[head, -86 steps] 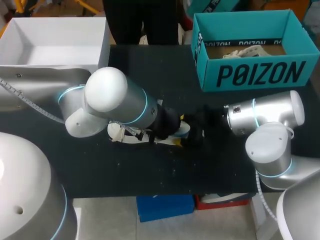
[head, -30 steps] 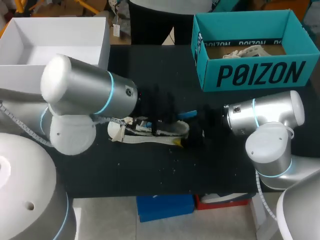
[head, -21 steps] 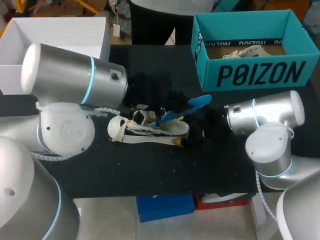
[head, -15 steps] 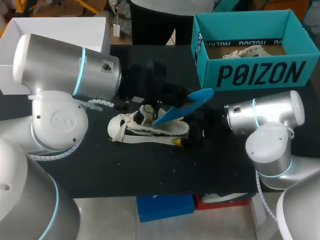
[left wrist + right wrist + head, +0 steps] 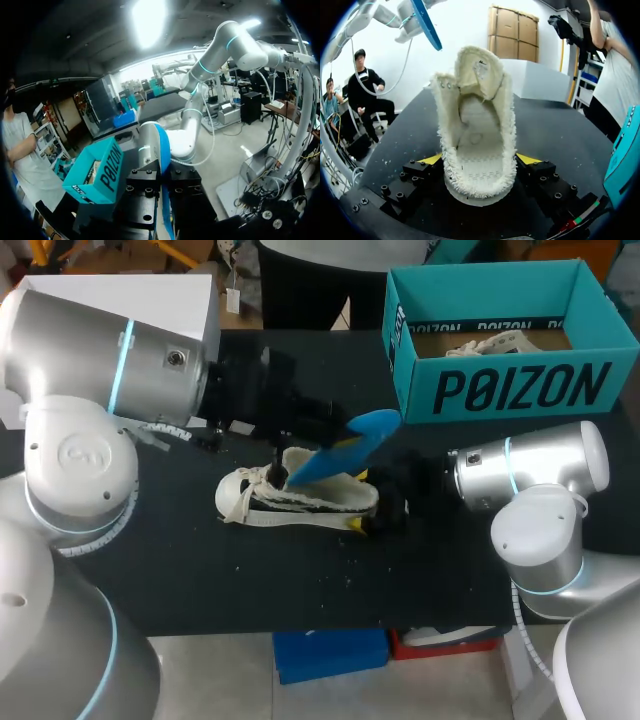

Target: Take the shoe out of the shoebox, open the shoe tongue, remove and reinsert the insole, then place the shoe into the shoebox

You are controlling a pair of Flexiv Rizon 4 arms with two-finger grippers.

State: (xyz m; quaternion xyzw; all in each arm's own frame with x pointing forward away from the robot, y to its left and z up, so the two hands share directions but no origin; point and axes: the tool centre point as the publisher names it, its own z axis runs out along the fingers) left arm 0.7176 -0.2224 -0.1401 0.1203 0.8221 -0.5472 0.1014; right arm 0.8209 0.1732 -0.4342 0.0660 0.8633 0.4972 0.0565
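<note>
**Head view.** My left gripper [image 5: 325, 432], reaching in from the left, is clamped on a bright blue foam insole [image 5: 350, 443]. It holds the insole slanted in the air above a cream-coloured canvas shoe with frayed edges [image 5: 300, 498]. The shoe lies near the middle of the black table [image 5: 300, 580], toe to the left and heel to the right. My right gripper [image 5: 385, 502] sits at the heel. A teal cardboard shoebox [image 5: 510, 390] stands open at the far right, well apart from the shoe. A white open box [image 5: 120, 305] stands at the far left.

**Left wrist view.** The insole [image 5: 162, 150] runs straight out between the black finger blocks of my left gripper [image 5: 161, 192], pinched from both sides. The shoebox [image 5: 100, 172] lies ahead and to one side.

**Right wrist view.** My right gripper [image 5: 479, 167] grips the shoe [image 5: 477, 115] at the heel, a yellow tip pressed to each side. The shoe's mouth gapes toward the camera, its tongue pulled up and its footbed bare. The insole [image 5: 426, 22] hangs above and beyond the shoe, clear of it. The white box [image 5: 540, 77] sits on the far side of the table [image 5: 560, 132], and a corner of the shoebox [image 5: 625, 160] shows beside my gripper.
</note>
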